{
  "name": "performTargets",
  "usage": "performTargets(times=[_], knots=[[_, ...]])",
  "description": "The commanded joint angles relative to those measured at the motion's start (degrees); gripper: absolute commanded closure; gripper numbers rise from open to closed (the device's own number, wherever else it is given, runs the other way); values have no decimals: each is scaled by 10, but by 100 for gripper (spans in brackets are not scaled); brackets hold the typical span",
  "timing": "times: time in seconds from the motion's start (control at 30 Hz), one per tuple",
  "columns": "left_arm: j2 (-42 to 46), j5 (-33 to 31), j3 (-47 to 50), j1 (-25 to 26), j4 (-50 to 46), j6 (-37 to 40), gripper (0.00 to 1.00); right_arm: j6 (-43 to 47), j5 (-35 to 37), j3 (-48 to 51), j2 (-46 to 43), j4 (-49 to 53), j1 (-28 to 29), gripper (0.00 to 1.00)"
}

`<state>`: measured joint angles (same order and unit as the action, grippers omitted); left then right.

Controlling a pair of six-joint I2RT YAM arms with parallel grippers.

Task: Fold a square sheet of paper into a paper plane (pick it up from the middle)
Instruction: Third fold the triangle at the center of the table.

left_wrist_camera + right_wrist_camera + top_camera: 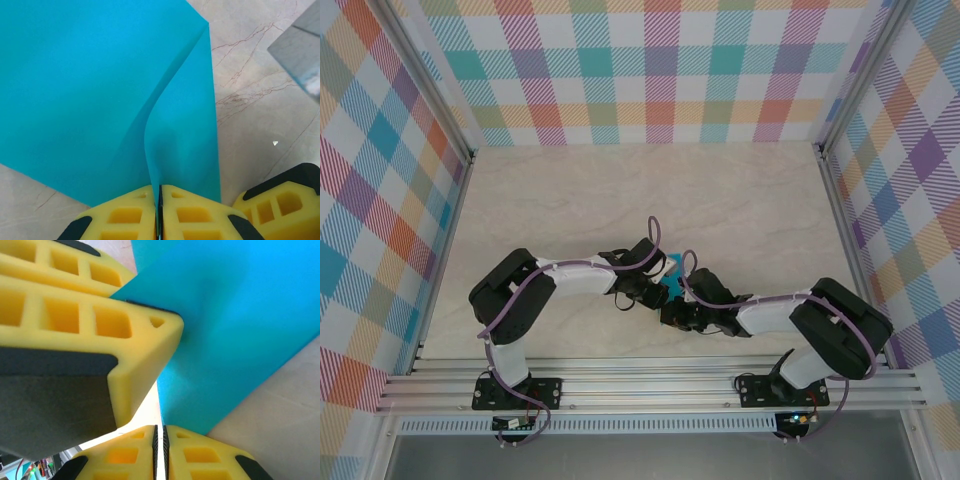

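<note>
Where upright, paper [100, 90] ridge toward pincer [159, 192]

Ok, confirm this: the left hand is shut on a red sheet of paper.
Not red: the left wrist view shows the sheet of paper is teal-blue. The left hand is shut on it, as you said.

You worked in a lab test cell: pastel checked walls [660, 70], aluminium frame rails [650, 385], a beige marble-patterned tabletop [650, 200]
</note>
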<state>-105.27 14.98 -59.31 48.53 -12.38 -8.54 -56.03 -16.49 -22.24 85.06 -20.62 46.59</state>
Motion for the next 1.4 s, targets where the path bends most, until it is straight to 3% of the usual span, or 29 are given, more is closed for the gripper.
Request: performTargets(times=[0.0, 0.27, 0.57, 0.7, 0.8, 0.93, 1.2, 1.37], knots=[[-15, -6, -5, -8, -22, 0, 90, -7, 14, 7, 30, -4, 7, 86], [-14, -7, -5, -8, -25, 2, 90, 4, 20, -10, -20, 46, 23, 86], [-12, -7, -5, -7, -25, 0, 90, -9, 58, -9, 19, 75, 27, 86], [-10, -10, -5, -7, -27, 1, 90, -1, 30, -7, 10, 58, 27, 85], [-10, -11, -5, -8, -26, 0, 90, 32, -10, -37, 17, 105, 27, 84], [-12, -11, -8, -7, -29, 0, 90, 30, 2, -39, 19, 126, 27, 84], [-6, -13, -5, -8, -31, 1, 90, 50, 54, -60, -92, 219, 18, 81], [1, -4, -8, -8, -31, 0, 88, 72, 73, -52, -173, 285, -64, 69]])
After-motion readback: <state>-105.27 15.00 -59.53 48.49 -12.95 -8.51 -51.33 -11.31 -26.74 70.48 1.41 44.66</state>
